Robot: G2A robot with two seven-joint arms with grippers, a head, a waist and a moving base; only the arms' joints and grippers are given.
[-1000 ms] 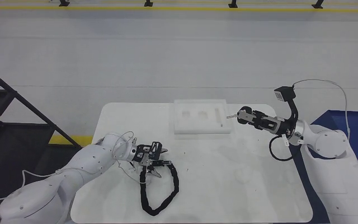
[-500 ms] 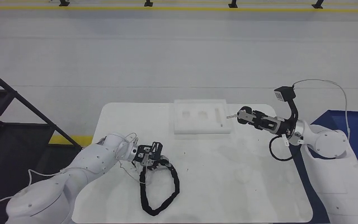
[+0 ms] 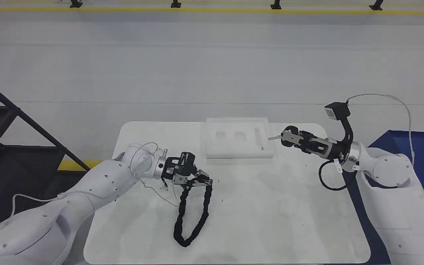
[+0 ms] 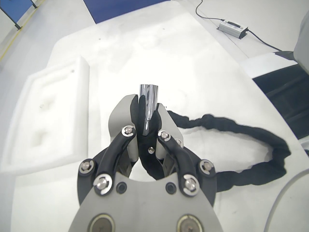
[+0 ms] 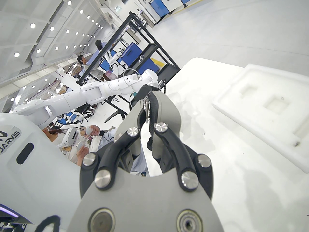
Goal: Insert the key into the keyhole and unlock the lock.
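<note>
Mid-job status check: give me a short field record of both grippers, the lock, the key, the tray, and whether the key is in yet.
left gripper: shut on the lock, whose chrome cylinder points out past the fingertips
cable: black sleeved loop, trailing from the lock across the table
right gripper: shut on the key, off the table
key position: beside the foam tray, tip toward it
key and lock: well apart, not inserted
</note>
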